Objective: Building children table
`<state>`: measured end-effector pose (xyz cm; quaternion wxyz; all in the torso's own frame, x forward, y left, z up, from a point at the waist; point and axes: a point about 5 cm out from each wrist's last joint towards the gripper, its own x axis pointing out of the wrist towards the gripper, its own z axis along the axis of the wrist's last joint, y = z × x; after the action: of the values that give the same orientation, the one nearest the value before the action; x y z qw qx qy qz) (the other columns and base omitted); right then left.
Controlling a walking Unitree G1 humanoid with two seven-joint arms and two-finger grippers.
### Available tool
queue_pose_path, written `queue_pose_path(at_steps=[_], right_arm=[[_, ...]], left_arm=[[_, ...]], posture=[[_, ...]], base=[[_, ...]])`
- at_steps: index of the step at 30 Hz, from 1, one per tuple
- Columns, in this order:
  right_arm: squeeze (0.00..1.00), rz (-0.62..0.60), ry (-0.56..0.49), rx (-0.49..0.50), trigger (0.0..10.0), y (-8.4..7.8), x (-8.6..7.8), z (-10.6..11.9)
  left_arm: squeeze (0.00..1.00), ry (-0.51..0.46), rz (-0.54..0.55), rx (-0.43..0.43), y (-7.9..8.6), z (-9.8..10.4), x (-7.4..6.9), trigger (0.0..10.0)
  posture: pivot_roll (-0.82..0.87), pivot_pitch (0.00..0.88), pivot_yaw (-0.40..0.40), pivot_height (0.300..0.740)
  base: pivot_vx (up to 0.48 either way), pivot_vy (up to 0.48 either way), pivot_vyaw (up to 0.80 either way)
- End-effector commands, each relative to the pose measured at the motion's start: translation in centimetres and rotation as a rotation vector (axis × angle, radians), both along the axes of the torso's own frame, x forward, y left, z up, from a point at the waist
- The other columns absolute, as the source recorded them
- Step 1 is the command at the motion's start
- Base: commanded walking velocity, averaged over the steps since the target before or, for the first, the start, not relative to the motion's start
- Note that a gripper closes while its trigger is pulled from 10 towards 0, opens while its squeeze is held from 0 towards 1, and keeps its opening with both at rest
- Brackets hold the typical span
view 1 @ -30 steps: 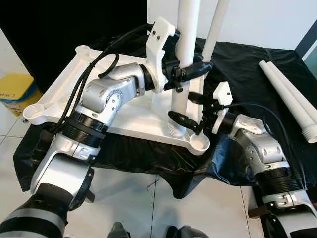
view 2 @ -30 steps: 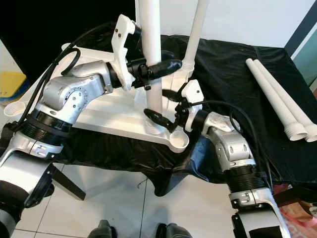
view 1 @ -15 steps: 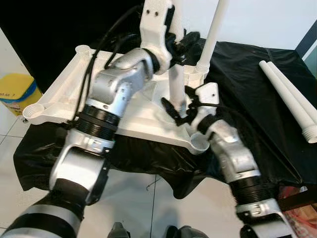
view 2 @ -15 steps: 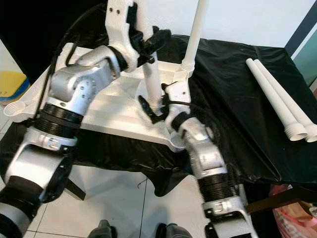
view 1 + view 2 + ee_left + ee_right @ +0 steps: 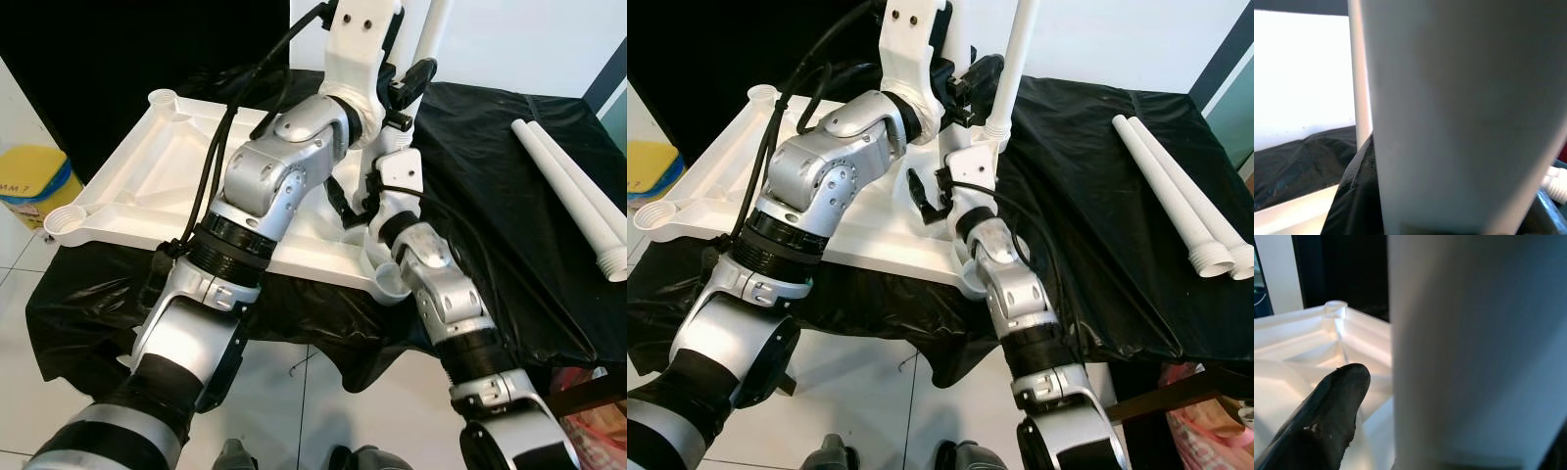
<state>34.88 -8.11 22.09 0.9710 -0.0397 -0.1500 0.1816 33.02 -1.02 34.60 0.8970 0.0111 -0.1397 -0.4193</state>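
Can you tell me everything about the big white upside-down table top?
The white plastic table top lies upside down on a black cloth, so its ribbed underside faces up. Round open sockets sit at its corners, such as the near right one. One thin white leg already stands in the far right corner. Both arms reach over it near a second leg, hidden behind them.

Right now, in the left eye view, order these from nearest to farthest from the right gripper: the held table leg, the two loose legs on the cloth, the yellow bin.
1. Held table leg: at the right gripper, by the tabletop's near right corner.
2. Loose legs: on the black cloth, to the robot's right.
3. Yellow bin: on the floor, far left.
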Motion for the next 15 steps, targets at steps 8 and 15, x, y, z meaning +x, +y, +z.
queue_pose_path(at_steps=[8,15], right_arm=[[0.00,-0.018,-0.008,0.013,0.0,-0.09,0.33,0.33],[0.00,-0.040,0.005,0.038,0.0,-0.47,0.24,-0.01]], left_arm=[[0.00,-0.009,-0.072,0.042,-1.90,-0.33,-1.19,10.0],[0.00,-0.017,-0.078,0.045,-2.18,-0.30,-1.38,10.0]], posture=[[0.04,0.106,-0.068,0.740],[0.03,0.099,-0.066,0.740]], base=[[0.000,0.000,0.00],[0.000,0.000,0.00]])
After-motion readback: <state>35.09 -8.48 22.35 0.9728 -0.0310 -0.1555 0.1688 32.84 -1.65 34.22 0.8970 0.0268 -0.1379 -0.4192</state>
